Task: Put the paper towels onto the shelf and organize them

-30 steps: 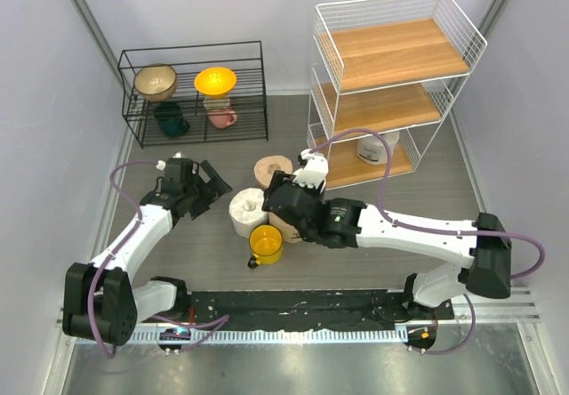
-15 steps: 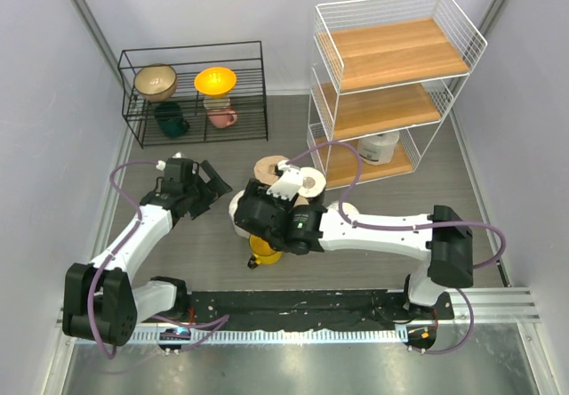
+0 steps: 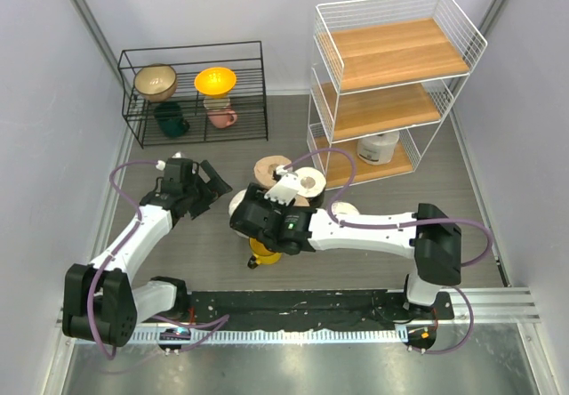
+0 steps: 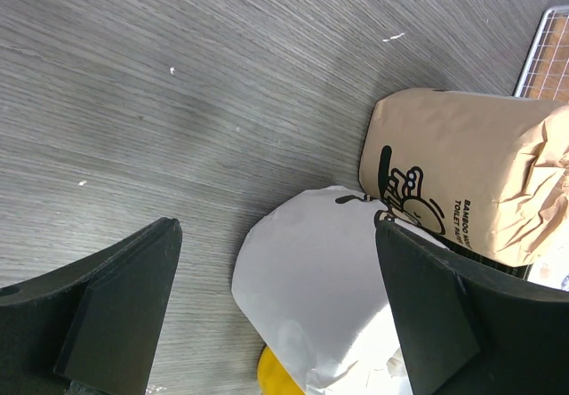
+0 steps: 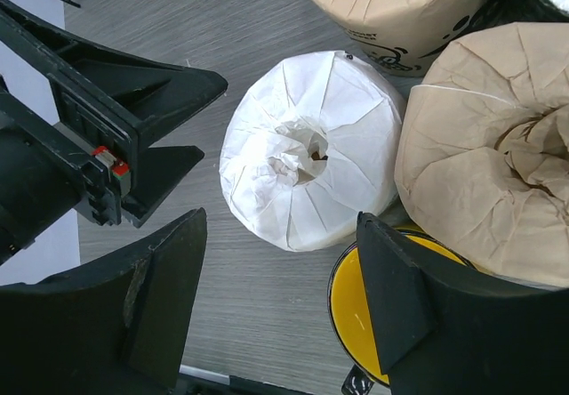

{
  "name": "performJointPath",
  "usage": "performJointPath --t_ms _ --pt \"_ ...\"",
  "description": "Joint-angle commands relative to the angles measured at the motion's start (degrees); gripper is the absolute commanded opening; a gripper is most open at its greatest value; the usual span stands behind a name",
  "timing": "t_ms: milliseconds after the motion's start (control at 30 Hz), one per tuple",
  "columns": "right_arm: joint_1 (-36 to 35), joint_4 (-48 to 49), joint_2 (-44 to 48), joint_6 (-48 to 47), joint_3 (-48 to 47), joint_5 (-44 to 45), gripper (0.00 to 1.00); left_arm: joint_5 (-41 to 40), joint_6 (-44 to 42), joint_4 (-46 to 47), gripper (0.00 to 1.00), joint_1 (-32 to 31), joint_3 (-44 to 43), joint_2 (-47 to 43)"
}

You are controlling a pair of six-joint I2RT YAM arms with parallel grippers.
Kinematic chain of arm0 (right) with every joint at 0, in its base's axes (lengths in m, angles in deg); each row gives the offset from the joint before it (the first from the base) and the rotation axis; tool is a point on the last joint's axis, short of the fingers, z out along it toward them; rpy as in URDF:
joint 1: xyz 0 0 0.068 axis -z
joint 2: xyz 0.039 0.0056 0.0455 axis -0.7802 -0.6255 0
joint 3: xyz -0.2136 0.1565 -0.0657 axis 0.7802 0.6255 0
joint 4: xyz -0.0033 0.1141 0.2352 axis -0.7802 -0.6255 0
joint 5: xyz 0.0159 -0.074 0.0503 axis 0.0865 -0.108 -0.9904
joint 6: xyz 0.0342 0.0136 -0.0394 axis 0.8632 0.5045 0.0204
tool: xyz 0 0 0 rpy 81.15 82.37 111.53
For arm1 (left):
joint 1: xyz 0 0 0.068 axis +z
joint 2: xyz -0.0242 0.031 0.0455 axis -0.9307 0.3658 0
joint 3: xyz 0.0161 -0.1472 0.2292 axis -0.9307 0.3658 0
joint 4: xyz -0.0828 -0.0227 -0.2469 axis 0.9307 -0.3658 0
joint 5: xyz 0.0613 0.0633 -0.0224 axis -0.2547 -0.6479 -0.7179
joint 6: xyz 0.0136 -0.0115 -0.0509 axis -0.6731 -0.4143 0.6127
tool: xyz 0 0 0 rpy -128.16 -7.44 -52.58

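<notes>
Right pincer (image 5: 280,266): jaws spread, nothing pinched. It hangs directly above the white roll (image 5: 307,150), which shows between the two black fingers.
Left pincer (image 4: 276,279): jaws spread wide, empty. It sits low over the table (image 4: 178,75), facing the side of the same white roll from just beside it.
White roll: stands on end on the table with its gathered wrap and core facing up. It sits well apart from the shelf (image 3: 391,75).
Neighbours: the printed tan roll (image 4: 453,173) stands just behind the white roll. A second tan roll (image 5: 498,181) presses against the white roll's side. The yellow mug (image 5: 373,324) sits just beside both, partly under the right pincer's finger.
Writing: the printed tan roll carries a black cartoon figure and the words "BAMBOO" and "TOILET"; the rest of the lettering is cut off by a fold.
Shelf: the shelved roll (image 3: 378,146), white with a dark band, stands on the lowest wooden board.
</notes>
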Motion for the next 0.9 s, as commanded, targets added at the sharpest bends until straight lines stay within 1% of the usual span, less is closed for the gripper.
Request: performJointPath --t_ms 0,300,433,700,867 --pt "0.0 1.5 -1.1 2.7 -0.1 0.6 0.74 0.0 -0.1 0.8 0.96 -0.3 -1.0 -1.5" --pt "0.5 1.1 -3.3 7.2 0.5 -0.4 0.77 0.1 0.0 0.9 0.96 -0.2 -0.9 -1.4" --pt "1.0 -0.1 -4.1 11.6 0.9 -0.3 0.77 0.3 -0.1 0.8 0.96 -0.2 -0.8 -1.3" --pt "1.5 -2.2 -5.2 16.1 0.4 1.4 0.77 0.4 0.0 1.1 0.96 -0.3 -0.7 -1.1" --pt "2.1 -3.2 -6.1 17.4 0.1 0.9 0.74 0.6 0.0 1.4 0.96 -0.2 -0.5 -0.8"
